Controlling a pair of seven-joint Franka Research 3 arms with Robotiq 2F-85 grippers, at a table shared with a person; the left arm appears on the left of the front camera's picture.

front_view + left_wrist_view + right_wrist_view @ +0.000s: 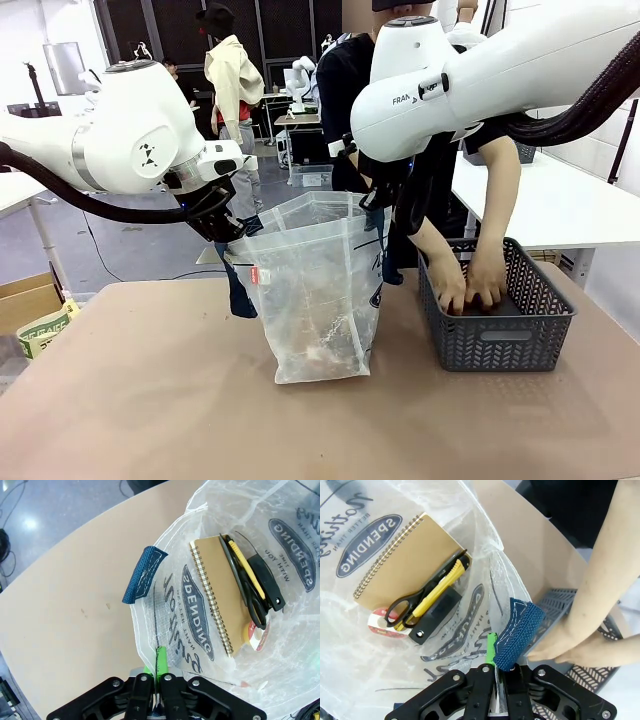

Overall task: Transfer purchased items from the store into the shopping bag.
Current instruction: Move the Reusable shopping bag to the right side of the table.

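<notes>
The shopping bag (318, 290) stands upright mid-table, mouth held wide between both arms. My left gripper (230, 230) is shut on its left rim (150, 645), a navy strap (144, 575) hanging loose beside it. On the opposite rim my right gripper (378, 215) is shut, pinching plastic and the navy strap (520, 630). Inside lie a tan spiral notebook (215, 590), black scissors (250, 597), a yellow cutter (440, 582), a black block (437, 615) and a tape roll (255, 636). The store (500, 340), a dark mesh basket, sits to the right, with the person's two hands (470, 285) reaching down into it.
The person stands at the far side, leaning over the basket behind my right arm. A cardboard box (30, 300) sits off the table's left edge and a white table (560, 200) stands behind at the right. Bare tan tabletop (150, 400) lies in front.
</notes>
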